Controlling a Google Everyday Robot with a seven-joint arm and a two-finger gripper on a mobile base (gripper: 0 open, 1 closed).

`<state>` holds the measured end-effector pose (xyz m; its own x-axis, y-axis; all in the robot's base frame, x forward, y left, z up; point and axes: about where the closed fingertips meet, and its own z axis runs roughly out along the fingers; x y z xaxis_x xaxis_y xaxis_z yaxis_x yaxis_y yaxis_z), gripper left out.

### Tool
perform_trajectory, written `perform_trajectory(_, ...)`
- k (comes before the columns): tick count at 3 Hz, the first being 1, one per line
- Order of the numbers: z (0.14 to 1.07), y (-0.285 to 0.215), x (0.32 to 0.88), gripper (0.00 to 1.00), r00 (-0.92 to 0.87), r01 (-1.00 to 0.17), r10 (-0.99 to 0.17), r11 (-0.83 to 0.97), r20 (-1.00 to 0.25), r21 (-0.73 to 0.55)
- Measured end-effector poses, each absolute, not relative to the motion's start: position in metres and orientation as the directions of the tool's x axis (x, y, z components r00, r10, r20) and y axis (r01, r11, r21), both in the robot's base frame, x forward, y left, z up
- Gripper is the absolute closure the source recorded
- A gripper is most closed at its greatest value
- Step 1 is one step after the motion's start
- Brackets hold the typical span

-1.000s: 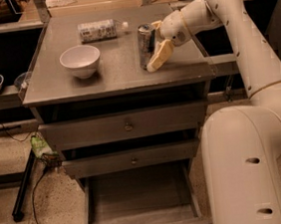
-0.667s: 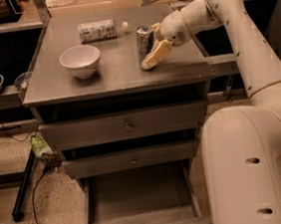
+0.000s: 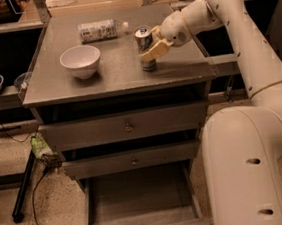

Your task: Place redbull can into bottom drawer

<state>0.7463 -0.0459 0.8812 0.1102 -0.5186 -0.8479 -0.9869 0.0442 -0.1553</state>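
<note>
One step of the task, at most, is under way, and none is finished: the redbull can (image 3: 143, 38) stands upright on the top of the drawer cabinet (image 3: 117, 79), between the middle and the right edge, and it is not yet lifted as far as we can see. The gripper (image 3: 148, 52) is at the can, reaching from the right side with a part of it across the front of the can. We cannot tell whether it has already closed on the can or is only placed around it. The bottom drawer (image 3: 140, 197) is pulled out and shows a bare grey floor, so we judge that it needs no opening. What is left is to lift the can, carry it over the front edge, bring it down and set it in that drawer. The two upper drawers (image 3: 127, 127) are closed. On the same top, a white bowl (image 3: 80, 60) sits in the left half and a plastic bottle (image 3: 97, 30) lies on its side near the back edge. Below, we see a speckled floor (image 3: 10, 163) with a dark cable (image 3: 36, 196) at the left of the cabinet.
</note>
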Motion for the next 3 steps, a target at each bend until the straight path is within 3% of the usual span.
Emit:
perform_trajectory(1,0.881,-0.046,0.746,1.0,0.11,-0.987,-0.519,0.044,-0.848,-0.155)
perform_trajectory(3,0.899,-0.049,0.743,1.0,0.111,-0.983,-0.528,0.067,-0.842,-0.172)
